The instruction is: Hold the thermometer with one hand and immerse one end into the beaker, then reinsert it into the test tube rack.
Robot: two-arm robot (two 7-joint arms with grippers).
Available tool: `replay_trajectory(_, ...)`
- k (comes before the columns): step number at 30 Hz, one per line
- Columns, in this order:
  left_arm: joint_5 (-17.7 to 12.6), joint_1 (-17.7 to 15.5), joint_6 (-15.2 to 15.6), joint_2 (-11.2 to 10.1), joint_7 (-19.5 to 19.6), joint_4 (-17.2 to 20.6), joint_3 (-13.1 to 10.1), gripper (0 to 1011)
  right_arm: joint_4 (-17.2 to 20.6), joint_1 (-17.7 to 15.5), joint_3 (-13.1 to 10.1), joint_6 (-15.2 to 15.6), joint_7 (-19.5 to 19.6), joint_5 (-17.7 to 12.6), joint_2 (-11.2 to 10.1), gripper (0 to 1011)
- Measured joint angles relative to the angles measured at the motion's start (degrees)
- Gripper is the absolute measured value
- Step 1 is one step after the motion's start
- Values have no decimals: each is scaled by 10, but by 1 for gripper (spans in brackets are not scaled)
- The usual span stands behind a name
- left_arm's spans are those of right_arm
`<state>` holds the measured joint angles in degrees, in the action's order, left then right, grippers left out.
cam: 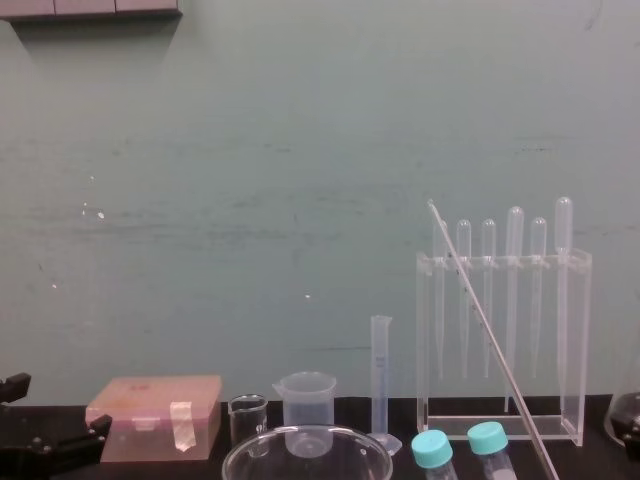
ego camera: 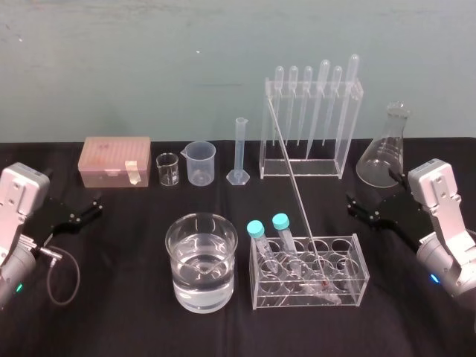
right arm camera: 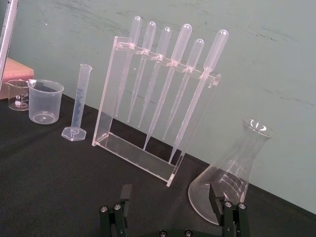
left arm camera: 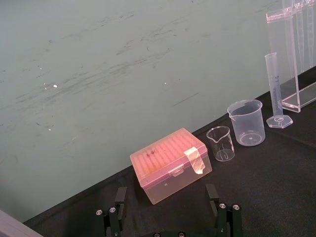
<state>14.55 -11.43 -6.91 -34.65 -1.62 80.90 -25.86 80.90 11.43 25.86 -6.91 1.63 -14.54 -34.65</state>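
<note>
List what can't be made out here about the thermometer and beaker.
- Thermometer markings: too small to read in the head view.
- Its bulb end: below the chest view's bottom edge.
- Water level in the beaker: below that same edge.
- Which hole of the rack holds the thermometer: lost among clear walls, head view.

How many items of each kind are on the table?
Pipettes: 6
Beakers: 3
Blue-capped tubes: 2
Racks: 2
Graduated cylinder: 1
Conical flask: 1
Thermometer: 1
Pink box: 1
Total: 17
</note>
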Motion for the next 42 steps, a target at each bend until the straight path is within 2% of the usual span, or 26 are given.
replay_trajectory(42,0,0,0,0,0,0,0,1008,0,0,0,0,0,0,0,1003)
